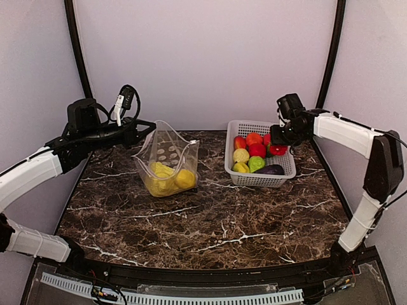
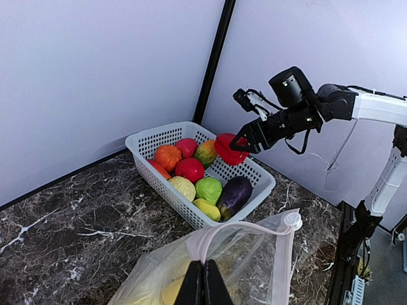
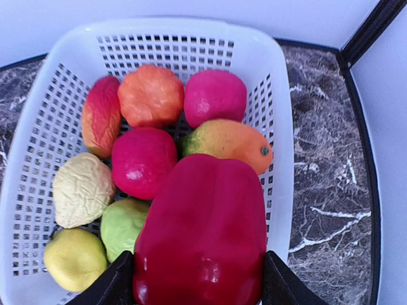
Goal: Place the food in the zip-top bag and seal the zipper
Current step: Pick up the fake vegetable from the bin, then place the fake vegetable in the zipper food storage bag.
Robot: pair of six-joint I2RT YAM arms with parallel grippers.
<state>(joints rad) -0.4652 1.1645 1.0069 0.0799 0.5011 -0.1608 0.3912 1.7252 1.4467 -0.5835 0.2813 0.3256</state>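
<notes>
Top external view: the left gripper is clenched on the left rim of the zip-top bag, lifting that edge so the mouth stands open and faces upward. Yellow food lies in the bottom of the bag, which rests on the table. The right gripper hangs over the right end of the basket, grasping a red pepper just above the other pieces.

Left wrist view: the left gripper's two fingers meet on the bag's rim at the bottom of the picture, pinching the plastic; the zipper arches away from them, unsealed, with a white slider at its far end. This hold appears intended to give a steady, open target for loading. The pepper sits raised above the far side of the basket; a purple eggplant lies at the basket's near corner.

Right wrist view: the pepper fills the gap between the two fingers, gripped across its width; several pieces in red, orange, green and yellow lie in the basket below it. Judgement: a transfer step is in hand; most food is not yet bagged; sealing comes last.
</notes>
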